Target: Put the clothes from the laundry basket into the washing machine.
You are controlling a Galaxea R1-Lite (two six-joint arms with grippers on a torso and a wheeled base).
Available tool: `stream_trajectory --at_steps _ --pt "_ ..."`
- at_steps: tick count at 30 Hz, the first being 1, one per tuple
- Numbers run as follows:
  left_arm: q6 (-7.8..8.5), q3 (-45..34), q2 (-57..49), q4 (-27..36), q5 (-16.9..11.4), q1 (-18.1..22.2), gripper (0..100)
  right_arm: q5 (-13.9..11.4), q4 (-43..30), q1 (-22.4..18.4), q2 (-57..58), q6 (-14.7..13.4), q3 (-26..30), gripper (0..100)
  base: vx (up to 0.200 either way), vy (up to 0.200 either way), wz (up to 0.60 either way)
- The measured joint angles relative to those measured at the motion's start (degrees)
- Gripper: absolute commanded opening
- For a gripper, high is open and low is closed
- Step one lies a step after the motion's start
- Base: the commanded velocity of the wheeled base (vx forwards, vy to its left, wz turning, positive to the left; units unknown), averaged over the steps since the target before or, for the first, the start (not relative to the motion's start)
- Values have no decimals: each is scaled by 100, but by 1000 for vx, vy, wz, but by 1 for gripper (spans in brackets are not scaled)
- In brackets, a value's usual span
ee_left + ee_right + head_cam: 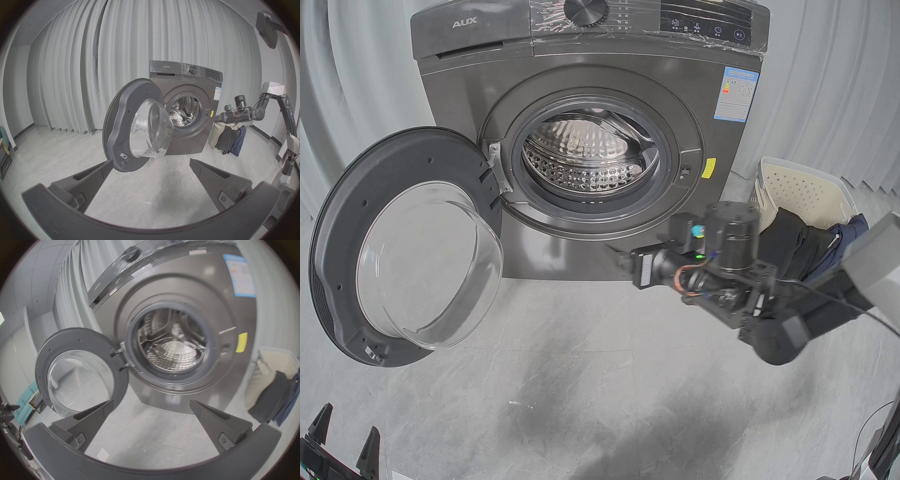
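The left gripper point(150, 163) sits closest, at the robot's left, with its fingers spread wide and nothing between them. It faces the washer point(587, 62) from well back across the grey floor point(581, 387).

The right gripper point(150, 402) is also spread wide and holds nothing. It hangs in front of the washer's lower right corner, pointing at the front panel, just beside the basket point(800, 181) but not touching the clothes point(794, 244).

The clothes are dark and hang over the basket's near rim, with a blue garment point(853, 228) beside them. The basket stands on the floor against the washer's right side, with the curtain point(831, 81) behind it.

The door point(337, 250) is hinged at the left of the opening and swung fully out, its rim and glass bowl jutting toward the robot. The drum point(587, 156) shows its steel wall through the round opening. A stretch of floor lies between the door's edge and the right arm.

A logo sits at the washer's top left. A blue-and-white label point(735, 94) is at the upper right of the front, and a small yellow sticker point(708, 167) is by the latch; their print is too small to read.
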State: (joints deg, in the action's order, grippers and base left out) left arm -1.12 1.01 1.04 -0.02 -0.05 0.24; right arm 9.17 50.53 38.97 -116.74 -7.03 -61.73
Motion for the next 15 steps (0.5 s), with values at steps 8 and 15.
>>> stream_trajectory --at_steps 8,15 --pt "6 0 0 0 2 0 100 -285 251 -924 2137 222 2276 100 0 0 0" --pt "9 0 0 -2 5 0 100 -477 366 -1670 4124 349 4040 100 0 0 0"
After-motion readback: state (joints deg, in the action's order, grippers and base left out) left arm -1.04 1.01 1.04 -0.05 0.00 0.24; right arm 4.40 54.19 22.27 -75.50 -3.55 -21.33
